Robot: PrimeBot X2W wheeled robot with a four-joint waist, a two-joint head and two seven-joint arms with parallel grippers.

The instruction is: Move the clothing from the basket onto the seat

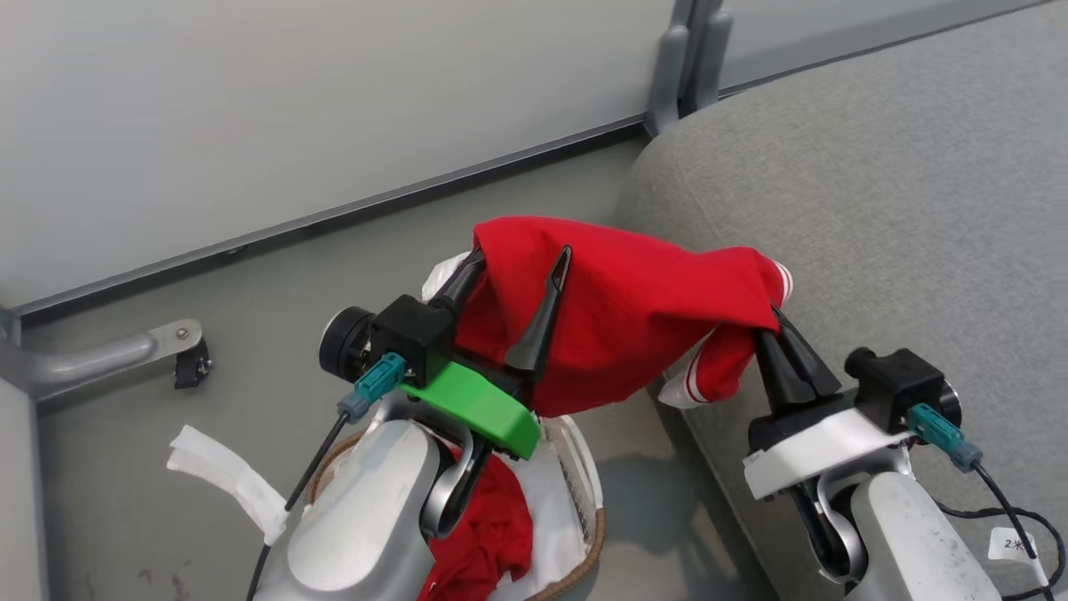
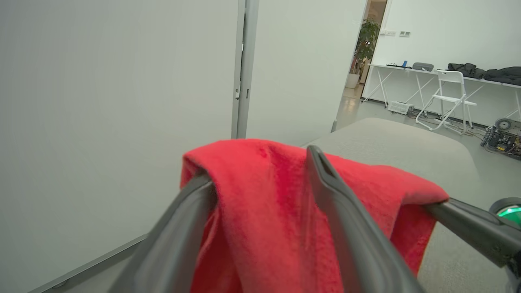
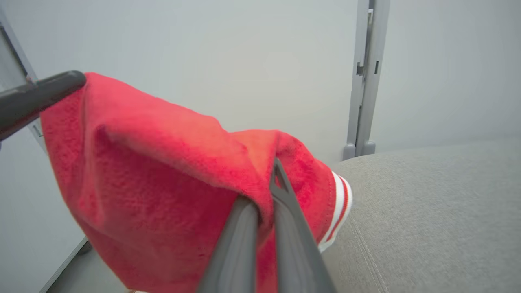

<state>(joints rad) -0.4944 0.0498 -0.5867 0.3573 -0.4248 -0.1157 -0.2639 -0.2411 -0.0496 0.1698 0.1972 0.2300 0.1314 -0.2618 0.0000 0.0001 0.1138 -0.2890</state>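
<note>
Office/lab w/ partition wall (image 2: 101,101), trestle desks (image 2: 401,68), folding chair (image 2: 450,97).

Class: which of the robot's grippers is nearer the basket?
Left. The left gripper hangs open above the basket, the red garment draped on it; the right gripper is off sideways, by the sofa.

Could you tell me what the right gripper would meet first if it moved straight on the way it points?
The right gripper is shut on the red garment; past that fold, probably the pale wall, though depth is unclear.

Basket (image 1: 584,558) on floor (image 1: 250,292), left of seat (image 1: 876,209); clothing (image 1: 634,309) above basket, at seat edge.
</note>
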